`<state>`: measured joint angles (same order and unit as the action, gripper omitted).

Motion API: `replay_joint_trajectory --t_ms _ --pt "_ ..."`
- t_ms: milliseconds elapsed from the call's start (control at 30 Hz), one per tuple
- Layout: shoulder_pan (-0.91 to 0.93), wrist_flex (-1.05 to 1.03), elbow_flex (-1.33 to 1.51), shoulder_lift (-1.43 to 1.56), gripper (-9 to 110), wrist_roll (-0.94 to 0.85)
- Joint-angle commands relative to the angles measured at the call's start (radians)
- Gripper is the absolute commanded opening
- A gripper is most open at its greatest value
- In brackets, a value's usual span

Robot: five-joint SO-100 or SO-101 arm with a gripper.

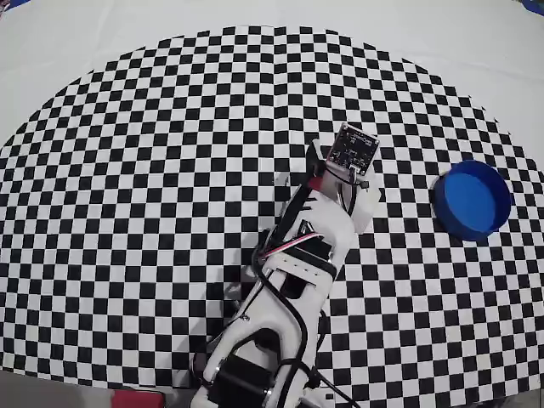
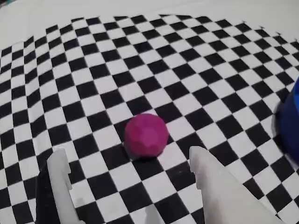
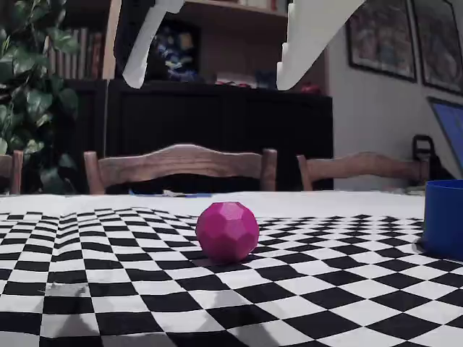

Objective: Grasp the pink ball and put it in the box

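At the bottom of the wrist view, the white two-finger end effector (image 2: 131, 172) is seen spread open and empty, its fingers on either side of the frame. Just beyond it, at frame centre, the small matte magenta-pink faceted ball (image 2: 146, 136) rests on the black-and-white checkered surface (image 2: 140, 60). The round bright-blue box (image 1: 473, 199) stands well apart at the right edge of the overhead view. The approach step is judged to be in hand; a descent around the ball and a closing are called for next. No legible writing is seen.
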<state>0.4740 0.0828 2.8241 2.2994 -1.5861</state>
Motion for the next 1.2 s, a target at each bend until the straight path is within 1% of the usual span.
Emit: replay_joint_trajectory --t_ms 0,267,500,1167 --pt "0.008 0.017 -0.061 -0.031 30 0.006" --pt "0.011 0.011 -0.135 -0.141 30 0.006" --pt "0.012 -0.037 -0.190 -0.198 30 0.006" --pt "0.046 -0.054 -0.268 -0.321 30 0.006"
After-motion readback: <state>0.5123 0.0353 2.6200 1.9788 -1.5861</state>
